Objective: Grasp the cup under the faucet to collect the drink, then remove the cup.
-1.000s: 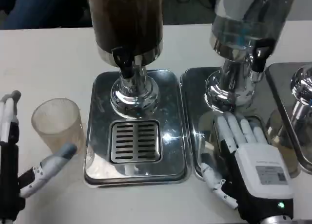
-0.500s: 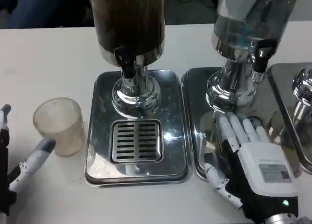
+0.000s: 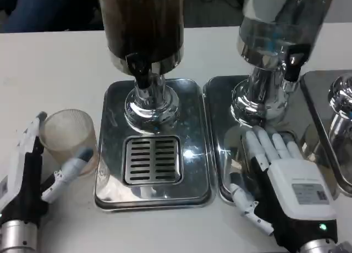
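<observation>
One cup (image 3: 69, 140) is in play, standing upright on the desk toward its left edge, just beside the left rim of the drip tray (image 3: 153, 190). It looks like thin, cloudy plastic and appears empty, so I'd judge it light, a little slick and easy to crush or tip. The best hold would be around the middle of its wall with gentle pressure, never on the rim. The left hand (image 3: 33, 170) is right at the cup, one finger (image 3: 69, 169) reaching across the front of its base and others rising along its left side. The fingers are spread and whether they press the wall yet, I cannot tell. The right hand (image 3: 283, 179) hovers flat and released, fingers outstretched above the second tray (image 3: 220, 154), under the clear dispenser (image 3: 278, 27). Between cup and goal stands the tray's raised rim, so the cup must clear that. Then comes the faucet (image 3: 140, 74) of the dark dispenser (image 3: 144, 22), hanging low over the grate (image 3: 153, 159), with the chrome pedestal (image 3: 151, 107) close behind.
</observation>
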